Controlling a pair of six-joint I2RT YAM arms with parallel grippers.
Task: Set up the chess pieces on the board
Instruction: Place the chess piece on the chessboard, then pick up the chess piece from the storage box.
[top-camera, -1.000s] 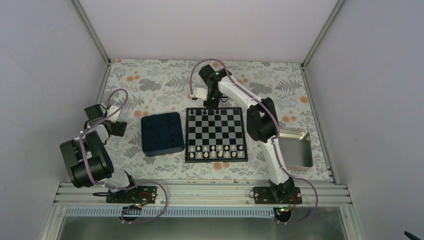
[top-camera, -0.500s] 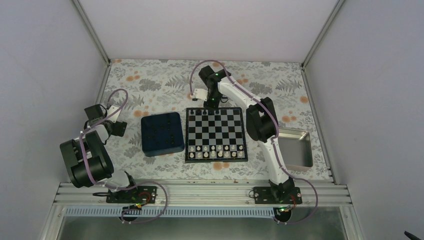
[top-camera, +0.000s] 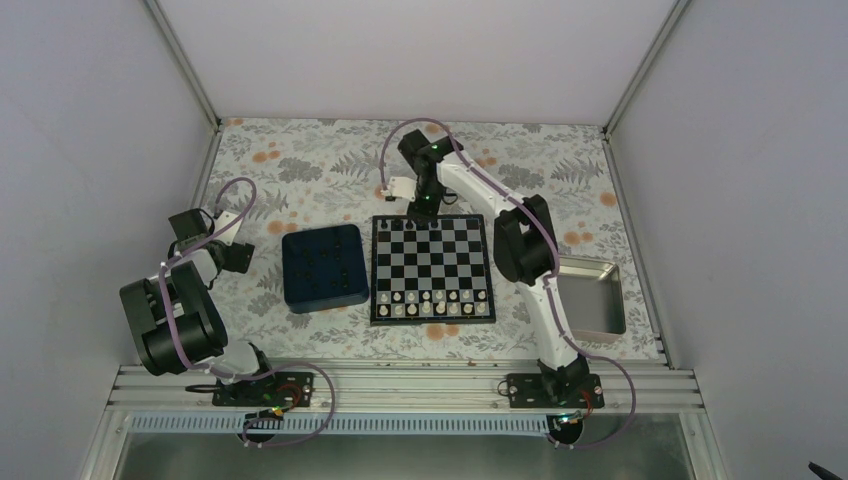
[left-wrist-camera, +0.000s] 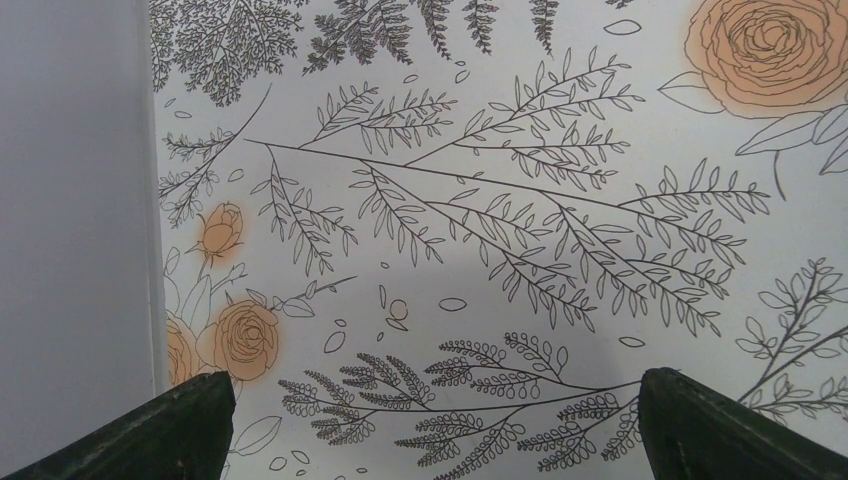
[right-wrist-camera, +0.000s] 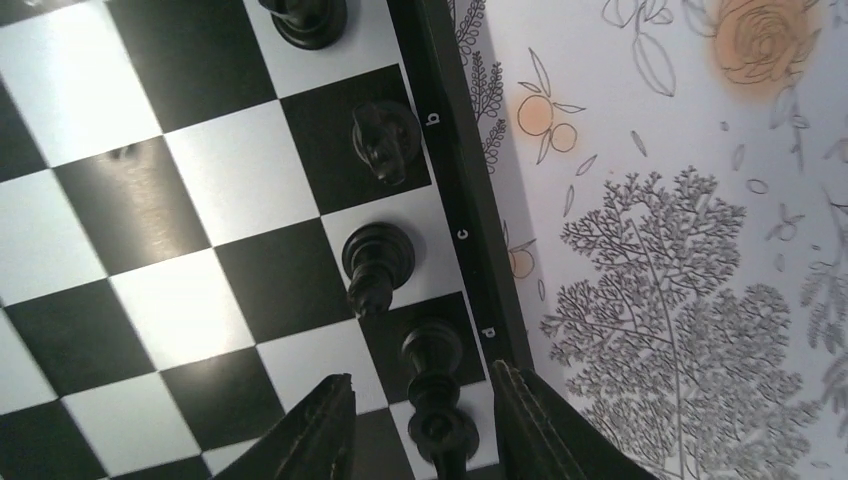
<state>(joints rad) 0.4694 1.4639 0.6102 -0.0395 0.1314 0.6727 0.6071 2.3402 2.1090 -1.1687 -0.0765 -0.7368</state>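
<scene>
- Top external view gives you the whole layout. The board (top-camera: 432, 268) lies mid-frame, with black chess pieces (top-camera: 430, 226) along its upper row and white pieces (top-camera: 430, 303) in the two lower rows.
- From there the right gripper (top-camera: 425, 205) hangs at the board's upper edge, but you can't read its jaws at that size.
- Right wrist view settles it. The right gripper (right-wrist-camera: 420, 400) is spread, its fingers (right-wrist-camera: 320, 430) straddling one black piece at the bottom of the frame with a gap on each side. Three more black pieces stand in the edge row above it, beside the lettered border (right-wrist-camera: 455, 200).
- Left wrist view shows you only floral cloth (left-wrist-camera: 500, 200) and a grey wall (left-wrist-camera: 70, 200). The left gripper (left-wrist-camera: 430, 440) is spread wide and holds nothing.
- A dark blue tray (top-camera: 322, 266) sits just left of the board. A silver metal tray (top-camera: 590, 297) lies to its right, its left edge hidden behind the right arm.
</scene>
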